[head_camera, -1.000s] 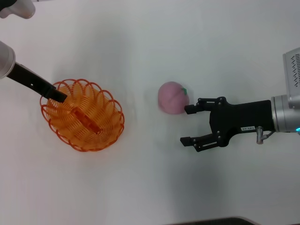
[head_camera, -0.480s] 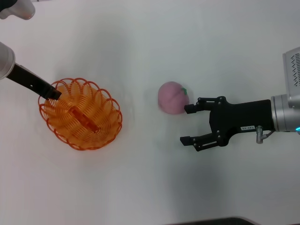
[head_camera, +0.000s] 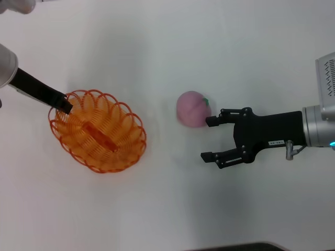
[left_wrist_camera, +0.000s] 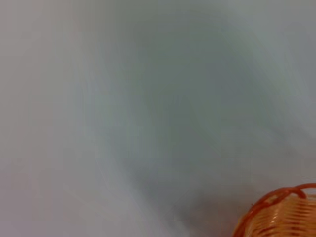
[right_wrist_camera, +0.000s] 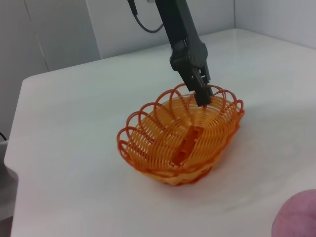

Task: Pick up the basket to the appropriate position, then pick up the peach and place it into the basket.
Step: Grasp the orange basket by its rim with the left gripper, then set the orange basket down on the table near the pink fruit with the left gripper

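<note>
White table (head_camera: 167,52) lies bare between basket (head_camera: 98,130) and peach (head_camera: 192,109).

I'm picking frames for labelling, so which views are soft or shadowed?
Head view: sharp, even light, faint shadows under the basket and peach. Left wrist view: mostly blurred grey table, only the basket rim in a corner. Right wrist view: clear, with a soft shadow beside the basket, left tool on its rim.

The left gripper (head_camera: 65,104) reaches in from the robot's left, fingers pinched together. The right gripper (head_camera: 209,139) extends from the right, fingers spread.
</note>
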### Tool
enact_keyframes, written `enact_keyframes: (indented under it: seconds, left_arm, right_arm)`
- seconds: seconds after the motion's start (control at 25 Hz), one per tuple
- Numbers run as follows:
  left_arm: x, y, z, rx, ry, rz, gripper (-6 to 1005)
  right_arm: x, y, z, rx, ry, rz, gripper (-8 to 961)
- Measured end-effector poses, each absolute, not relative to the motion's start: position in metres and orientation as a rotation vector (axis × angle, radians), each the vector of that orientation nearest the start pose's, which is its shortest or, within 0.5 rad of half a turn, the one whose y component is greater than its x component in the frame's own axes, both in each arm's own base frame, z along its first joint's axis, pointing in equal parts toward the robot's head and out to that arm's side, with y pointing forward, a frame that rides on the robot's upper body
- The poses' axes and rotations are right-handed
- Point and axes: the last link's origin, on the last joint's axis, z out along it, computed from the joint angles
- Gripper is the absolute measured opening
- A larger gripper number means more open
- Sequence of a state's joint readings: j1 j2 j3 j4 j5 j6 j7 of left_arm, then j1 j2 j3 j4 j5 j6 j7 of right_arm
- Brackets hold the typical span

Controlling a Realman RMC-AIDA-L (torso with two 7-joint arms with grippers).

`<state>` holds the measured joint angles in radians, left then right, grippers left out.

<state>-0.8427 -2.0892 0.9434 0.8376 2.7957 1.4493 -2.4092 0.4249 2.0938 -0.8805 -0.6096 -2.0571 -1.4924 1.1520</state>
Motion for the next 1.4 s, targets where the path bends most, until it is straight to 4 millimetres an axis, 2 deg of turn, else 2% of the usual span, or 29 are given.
enact_keyframes:
  seconds: [0.36,0.52,0.68,0.84,1.04,1.4]
  left_arm:
    - [-0.22,0.387,0.014,-2.417,-1.626,0.418,89]
    - [-0.22,0.383,0.018,-2.375,-1.787,0.311,84]
    - [-0.221,0.376,0.014,-2.355,-1.915,0.184,83]
    - [-0.228,0.363,0.002,-2.304,-2.054,0.048,83]
    - [-0.239,0.351,-0.007,-2.201,-2.117,-0.096,82]
    - [-0.262,0.345,-0.009,-2.054,-2.145,-0.181,82]
  right_arm:
    - [0.296,0.283,-0.043,-2.905,0.438,0.454,928]
    - [0.295,0.283,-0.043,-2.905,0.439,0.456,928]
    - [0.295,0.283,-0.043,-2.906,0.437,0.455,928]
    - [0.296,0.283,-0.043,-2.905,0.439,0.454,928]
    - [0.297,0.281,-0.043,-2.902,0.448,0.454,928]
    - [0.298,0.28,-0.043,-2.902,0.453,0.454,929]
